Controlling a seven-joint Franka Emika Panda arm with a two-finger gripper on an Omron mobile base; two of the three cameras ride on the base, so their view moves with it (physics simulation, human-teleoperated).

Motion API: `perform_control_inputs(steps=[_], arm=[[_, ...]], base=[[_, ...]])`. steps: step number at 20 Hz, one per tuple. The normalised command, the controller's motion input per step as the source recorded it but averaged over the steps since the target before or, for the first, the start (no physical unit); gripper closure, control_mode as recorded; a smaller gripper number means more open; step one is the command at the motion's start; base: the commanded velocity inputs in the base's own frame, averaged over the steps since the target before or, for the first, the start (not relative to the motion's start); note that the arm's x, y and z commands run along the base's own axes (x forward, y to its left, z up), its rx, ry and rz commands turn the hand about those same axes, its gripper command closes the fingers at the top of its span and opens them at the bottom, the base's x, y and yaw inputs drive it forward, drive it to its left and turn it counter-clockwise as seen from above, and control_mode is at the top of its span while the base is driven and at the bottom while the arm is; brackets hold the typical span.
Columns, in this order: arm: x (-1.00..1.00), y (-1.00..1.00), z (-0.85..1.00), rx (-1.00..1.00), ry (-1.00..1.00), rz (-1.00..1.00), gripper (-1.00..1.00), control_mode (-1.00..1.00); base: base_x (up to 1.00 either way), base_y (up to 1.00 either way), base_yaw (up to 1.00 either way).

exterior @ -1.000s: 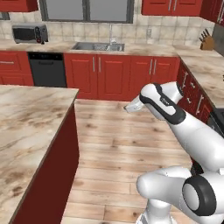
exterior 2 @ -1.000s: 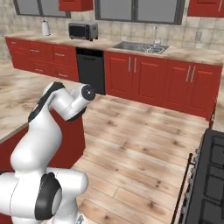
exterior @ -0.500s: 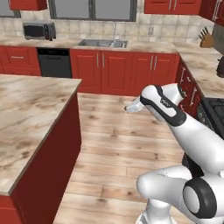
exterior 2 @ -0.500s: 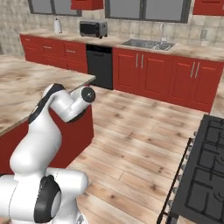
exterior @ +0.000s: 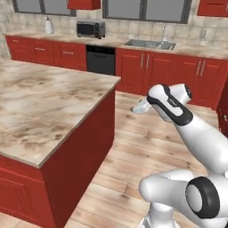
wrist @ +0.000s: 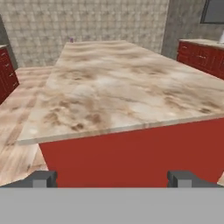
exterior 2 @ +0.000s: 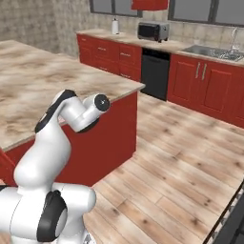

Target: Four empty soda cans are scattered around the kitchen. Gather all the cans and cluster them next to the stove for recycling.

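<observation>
- Gripper [wrist: 112,179] gapes fully, holding nothing, facing the island [wrist: 131,96].
- Purple can [wrist: 71,40], at the island's far corner: probably light, thin-walled, slippery; grasp mid-body.

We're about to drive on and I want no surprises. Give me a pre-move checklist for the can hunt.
1. The end effector is open with nothing held: ok.
2. Soda can spotted: cannot tell. A tiny purple speck sits at the far end of the island in the hand view.
3. Speck within reach: probably not ok, since it lies across the whole countertop.
4. The arm stands apart from the island edge: ok.
5. The stove is in sight: ok, its dark grates show at the lower right of the right base view.
</observation>
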Motion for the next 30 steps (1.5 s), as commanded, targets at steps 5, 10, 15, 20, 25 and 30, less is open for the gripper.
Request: perform_control_inputs(steps=[5,10,15,20,25,30], arm=[[0.0,0.0,0.0,0.0,0.0,0.0,-1.0,1.0],[0.0,0.0,0.0,0.0,0.0,0.0,-1.0,1.0],[0.0,0.0,0.0,0.0,0.0,0.0,-1.0,1.0],[0.0,0.0,0.0,0.0,0.0,0.0,-1.0,1.0],[0.0,0.0,0.0,0.0,0.0,0.0,-1.0,1.0],[0.0,0.0,0.0,0.0,0.0,0.0,-1.0,1.0]], base=[[-0.16,0.0,0.46],[-0.17,0.03,0.45],[-0.21,0.1,0.43],[-0.27,0.15,0.4],[-0.33,0.36,0.24],[-0.11,0.61,0.01]])
